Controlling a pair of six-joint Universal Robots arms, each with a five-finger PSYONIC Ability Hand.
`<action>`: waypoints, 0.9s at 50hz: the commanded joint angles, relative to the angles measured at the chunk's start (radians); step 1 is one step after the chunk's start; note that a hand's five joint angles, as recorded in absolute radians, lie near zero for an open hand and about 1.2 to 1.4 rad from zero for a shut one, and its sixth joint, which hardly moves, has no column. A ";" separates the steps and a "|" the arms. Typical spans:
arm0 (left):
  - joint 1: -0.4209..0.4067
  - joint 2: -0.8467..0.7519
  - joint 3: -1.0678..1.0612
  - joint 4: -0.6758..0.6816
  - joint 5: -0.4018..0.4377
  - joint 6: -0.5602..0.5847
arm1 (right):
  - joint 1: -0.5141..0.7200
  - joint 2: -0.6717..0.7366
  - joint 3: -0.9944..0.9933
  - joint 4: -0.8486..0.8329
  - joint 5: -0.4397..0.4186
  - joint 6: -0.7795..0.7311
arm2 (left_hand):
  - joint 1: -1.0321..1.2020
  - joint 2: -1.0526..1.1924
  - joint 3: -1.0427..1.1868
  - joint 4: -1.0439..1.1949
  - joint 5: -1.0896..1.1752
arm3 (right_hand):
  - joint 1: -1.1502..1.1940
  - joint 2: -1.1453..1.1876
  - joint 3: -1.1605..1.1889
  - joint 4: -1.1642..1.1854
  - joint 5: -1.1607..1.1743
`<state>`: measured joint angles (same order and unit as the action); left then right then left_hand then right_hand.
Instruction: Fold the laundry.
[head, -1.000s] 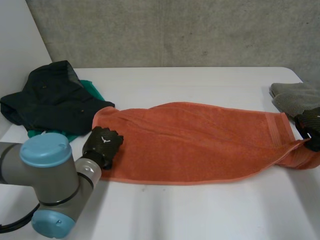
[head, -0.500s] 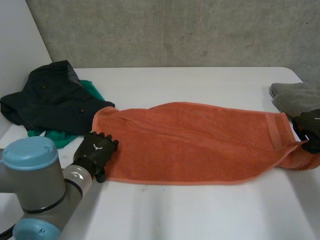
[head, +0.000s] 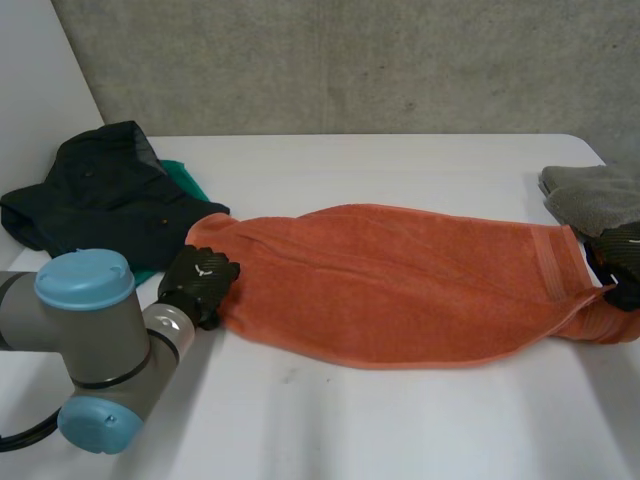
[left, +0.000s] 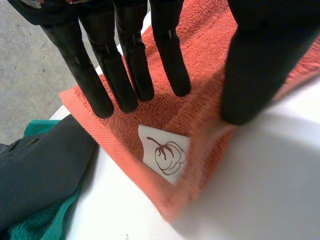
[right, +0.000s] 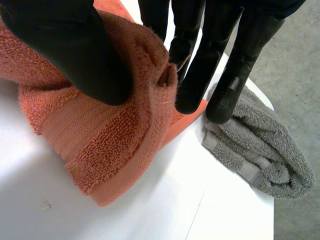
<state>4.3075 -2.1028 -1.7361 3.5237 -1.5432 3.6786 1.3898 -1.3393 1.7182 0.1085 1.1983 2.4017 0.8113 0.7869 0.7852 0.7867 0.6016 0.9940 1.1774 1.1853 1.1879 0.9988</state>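
Two ends of towel (head: 400, 285) are pinched: corner by left hand (left: 265, 50), bunched end by right hand (right: 65, 45). Fold is judged starting; matched lift is required.

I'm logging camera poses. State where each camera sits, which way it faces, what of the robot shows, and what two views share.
Head view: between and behind the arms, looking down at the table; left hand and right hand at the ends of the orange towel.
Left wrist view: on that wrist, along the palm; own hand pinching a towel corner.
Right wrist view: likewise; own hand gripping bunched towel.
Head and right wrist views share the grey towel.
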 joint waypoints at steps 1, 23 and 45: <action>0.003 -0.034 0.032 0.000 0.002 0.001 | -0.003 0.000 0.006 -0.003 0.000 -0.001 | 0.584 0.608 0.610 0.609 0.619 | 0.402 0.219 0.211 0.208 0.223; 0.061 0.436 -0.209 -0.219 -0.012 0.096 | -0.002 -0.083 0.014 0.111 -0.003 -0.099 | 0.585 0.609 0.611 0.610 0.620 | 0.402 0.219 0.211 0.208 0.223; 0.066 0.553 -0.307 -0.372 -0.014 0.320 | -0.078 -0.095 0.017 0.410 -0.010 -0.443 | 0.585 0.609 0.611 0.610 0.620 | 0.402 0.219 0.211 0.208 0.223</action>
<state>4.3766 -1.3591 -2.0799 2.9420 -1.5452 4.0053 1.3061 -1.4806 1.7341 0.6324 1.1947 1.9199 1.0914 1.1917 1.1878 1.1977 0.9617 0.9940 1.1774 1.1853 1.1879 0.9989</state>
